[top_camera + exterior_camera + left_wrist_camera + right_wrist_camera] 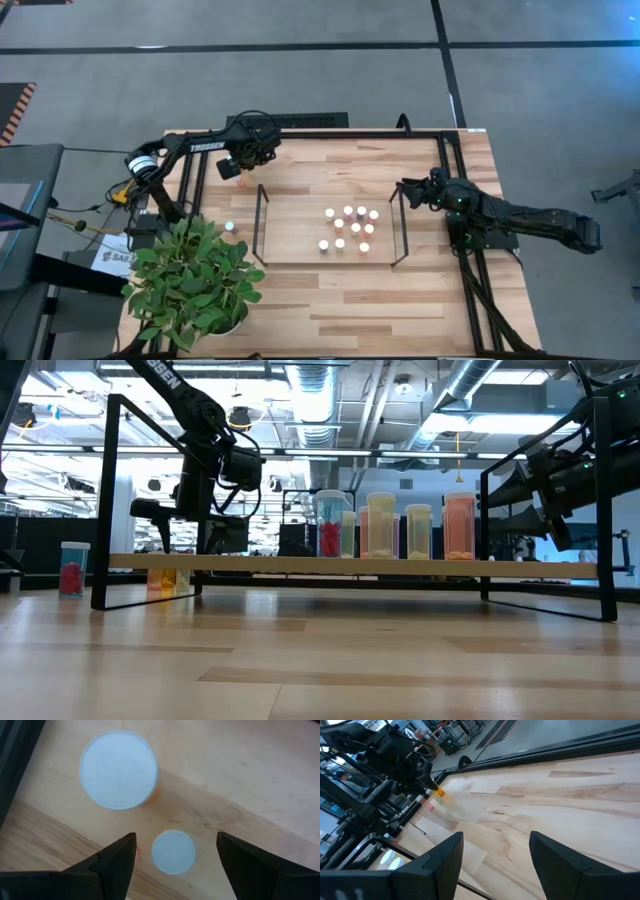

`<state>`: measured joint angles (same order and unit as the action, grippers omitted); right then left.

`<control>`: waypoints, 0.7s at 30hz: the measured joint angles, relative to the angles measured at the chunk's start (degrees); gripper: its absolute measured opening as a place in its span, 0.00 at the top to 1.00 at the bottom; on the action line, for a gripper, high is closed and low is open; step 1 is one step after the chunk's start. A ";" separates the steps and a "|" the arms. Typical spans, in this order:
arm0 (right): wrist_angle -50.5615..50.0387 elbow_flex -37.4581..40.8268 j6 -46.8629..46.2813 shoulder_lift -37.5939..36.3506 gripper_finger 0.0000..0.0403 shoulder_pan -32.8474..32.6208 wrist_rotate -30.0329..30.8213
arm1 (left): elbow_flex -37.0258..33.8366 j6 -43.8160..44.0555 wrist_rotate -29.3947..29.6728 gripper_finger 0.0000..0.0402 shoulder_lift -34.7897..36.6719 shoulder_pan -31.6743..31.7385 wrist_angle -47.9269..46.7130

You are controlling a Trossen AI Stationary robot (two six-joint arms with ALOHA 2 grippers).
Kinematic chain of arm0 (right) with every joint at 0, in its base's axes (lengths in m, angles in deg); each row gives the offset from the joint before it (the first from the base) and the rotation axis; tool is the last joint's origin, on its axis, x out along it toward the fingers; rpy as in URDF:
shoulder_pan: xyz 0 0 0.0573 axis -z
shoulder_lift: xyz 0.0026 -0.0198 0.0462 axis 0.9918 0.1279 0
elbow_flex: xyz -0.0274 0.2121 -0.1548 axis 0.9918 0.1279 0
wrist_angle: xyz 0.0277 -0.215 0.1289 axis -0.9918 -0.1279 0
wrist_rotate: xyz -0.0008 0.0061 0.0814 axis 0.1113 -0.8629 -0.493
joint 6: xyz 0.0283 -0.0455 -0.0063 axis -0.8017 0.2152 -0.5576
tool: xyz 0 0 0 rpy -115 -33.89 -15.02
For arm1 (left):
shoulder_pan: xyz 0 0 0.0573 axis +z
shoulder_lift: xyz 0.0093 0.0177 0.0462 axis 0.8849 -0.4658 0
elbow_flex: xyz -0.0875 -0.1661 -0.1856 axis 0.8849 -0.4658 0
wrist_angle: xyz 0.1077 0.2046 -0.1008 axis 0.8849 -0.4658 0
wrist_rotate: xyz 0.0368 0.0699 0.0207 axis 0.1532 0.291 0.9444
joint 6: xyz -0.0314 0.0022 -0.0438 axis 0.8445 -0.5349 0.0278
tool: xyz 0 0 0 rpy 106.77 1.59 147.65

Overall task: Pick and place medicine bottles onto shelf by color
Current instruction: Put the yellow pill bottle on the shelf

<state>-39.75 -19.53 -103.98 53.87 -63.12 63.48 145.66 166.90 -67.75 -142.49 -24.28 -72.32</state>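
- Left gripper (243,172) sits at the table's (330,310) far-left part, just outside the shelf's (295,225) left wire end (260,222).
- In the left wrist view we see its fingers (117,860) spread wide, pointing down, with nothing between the pads.
- Below it stand two white-capped bottles: a small bottle (173,852) in the gap between the fingers but lower down, touched by neither finger, and a large bottle (119,770) just beside it, with orange showing at its edge.
- From above the gripper mostly hides both; we only see a pinkish spot at its tip.
- Low view shows the left gripper (222,470) above shelf level, with an orange bottle (167,580) standing on the table under it.
- Ten bottles (349,229) stand clustered on the right half of the shelf, white caps up, close together.
- In the low view the shelf bottles (392,525) read red, yellowish and orange, all upright.
- One red bottle (229,227) stands alone on the table, left of the shelf, next to the plant (192,280).
- Right gripper (408,190) waits just outside the shelf's right wire end (400,225), off the table surface.
- Right wrist view: fingers (442,862) wide apart, holding nothing.
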 joint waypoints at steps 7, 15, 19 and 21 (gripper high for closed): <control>0.00 0.00 0.00 0.00 0.38 0.00 0.00 | -0.02 -0.09 -0.54 0.34 -0.71 0.04 -0.34; 0.01 0.00 0.00 0.00 0.38 0.00 0.00 | -0.02 -0.01 -1.08 0.40 -1.57 0.02 -0.28; 0.00 0.00 -0.02 0.00 0.38 0.02 0.00 | -0.02 -0.07 -1.07 0.46 -1.57 0.02 -0.28; 0.00 0.00 0.00 0.00 0.38 0.02 0.00 | -0.02 -0.07 -0.76 0.48 -1.57 0.02 -0.28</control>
<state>-39.75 -19.53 -103.98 53.87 -63.10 63.48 145.64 166.83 -68.51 -144.07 -24.26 -72.60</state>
